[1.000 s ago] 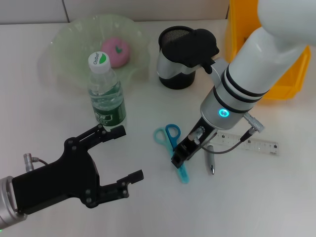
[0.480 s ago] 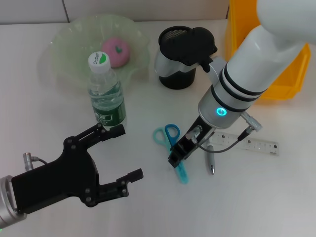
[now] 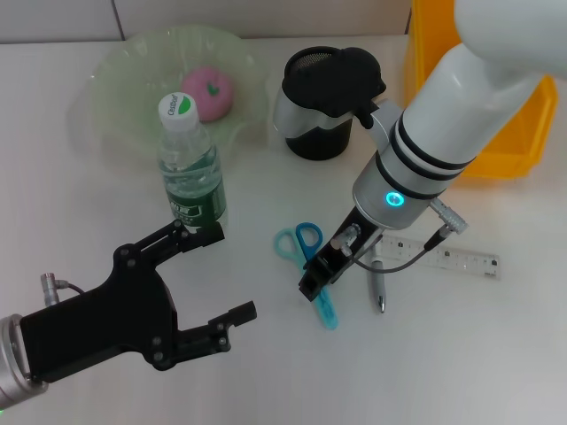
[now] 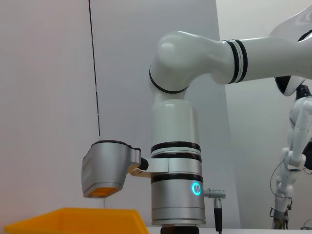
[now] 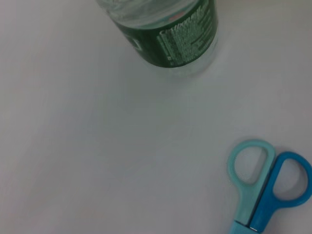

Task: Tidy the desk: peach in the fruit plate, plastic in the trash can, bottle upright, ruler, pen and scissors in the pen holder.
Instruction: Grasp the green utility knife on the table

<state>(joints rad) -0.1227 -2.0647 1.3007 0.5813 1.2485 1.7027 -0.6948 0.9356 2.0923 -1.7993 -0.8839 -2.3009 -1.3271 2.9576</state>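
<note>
Right now our right end effector (image 3: 312, 285) sits low over the scissors (image 3: 308, 266) on the worktop (image 3: 461, 354), its tip over the blades just below the two handle loops. The scissors lie with their long axis running from the loops, nearest the bottle (image 3: 190, 168), down to the blade tip nearer us, so the handles lie just ahead of the end effector. We cannot tell whether its fingers are apart or closed, since the wrist body hides them. Our left end effector (image 3: 213, 279) hangs wide open and empty, well apart from the scissors, so the right arm is clearly the nearer one. Beside the scissors lie the pen (image 3: 376, 288) and ruler (image 3: 443, 252), partly covered by our arm. The pen holder (image 3: 310, 142) stands behind, half hidden.
</note>
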